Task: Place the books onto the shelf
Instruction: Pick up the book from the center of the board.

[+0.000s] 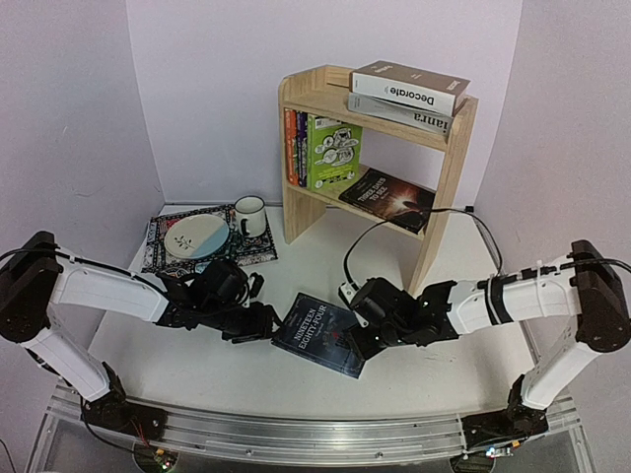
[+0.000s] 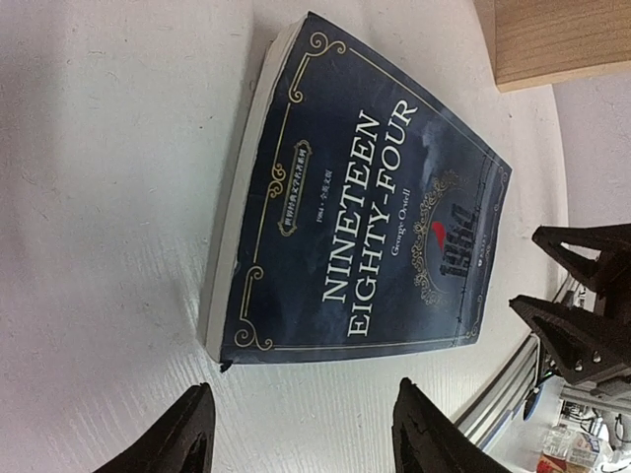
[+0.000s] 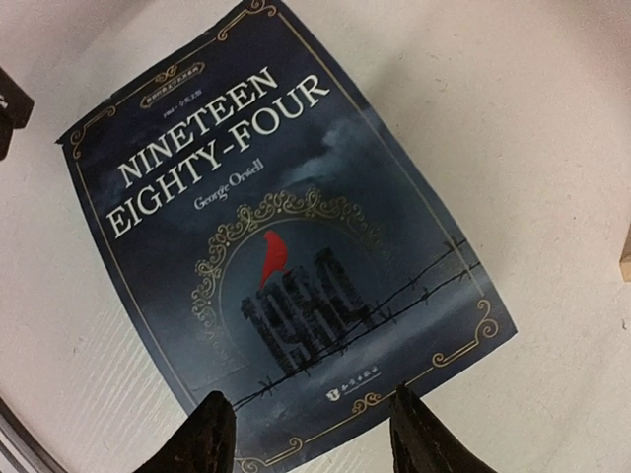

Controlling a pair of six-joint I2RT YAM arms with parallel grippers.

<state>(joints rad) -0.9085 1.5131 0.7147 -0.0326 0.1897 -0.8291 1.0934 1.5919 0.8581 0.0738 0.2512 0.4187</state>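
The white table (image 1: 187, 370) sits in a corner with pale purple walls (image 1: 197, 89). The dark blue book (image 1: 317, 335) lies flat on the table, in front of the wooden shelf (image 1: 449, 187) that holds the other books (image 1: 330, 153). The left gripper (image 2: 306, 439) is open, just beside the book. The right gripper (image 3: 311, 439) is open over the book's edge. A mug (image 1: 248, 215) and a plate (image 1: 195, 236) sit on a mat (image 1: 158, 248).

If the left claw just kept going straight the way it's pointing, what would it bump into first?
Most likely the Nineteen Eighty-Four book, lying flat just ahead of the left gripper; its near edge faces the open jaws. How low the gripper rides is hard to judge.
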